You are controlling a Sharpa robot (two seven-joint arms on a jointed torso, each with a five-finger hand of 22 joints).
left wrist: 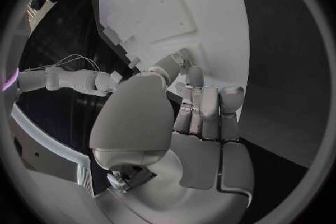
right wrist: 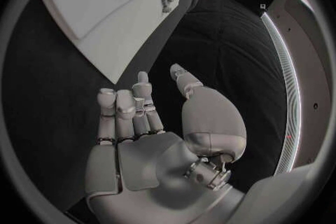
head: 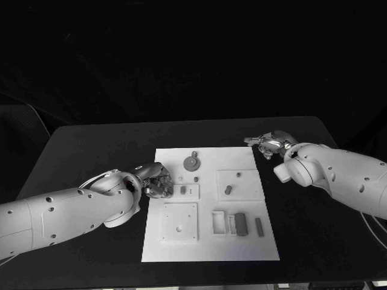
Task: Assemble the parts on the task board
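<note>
You have the flat white rectangular task board lying in the middle of the black table, with the small grey parts on it: a round grey disc with a short stem near its far edge, a small grey peg in a raised square pad on the right, a dark grey rectangular block next to a white open frame near the front, and a thin grey bar just beside that block. Your left silver hand sits at the board's left edge, fingers curled inward; the left wrist view shows its fingers pressed side by side over the board with nothing between them. Your right silver hand hovers off the board's far right corner, over bare table. In the right wrist view its fingers stand loosely apart, holding nothing
</note>
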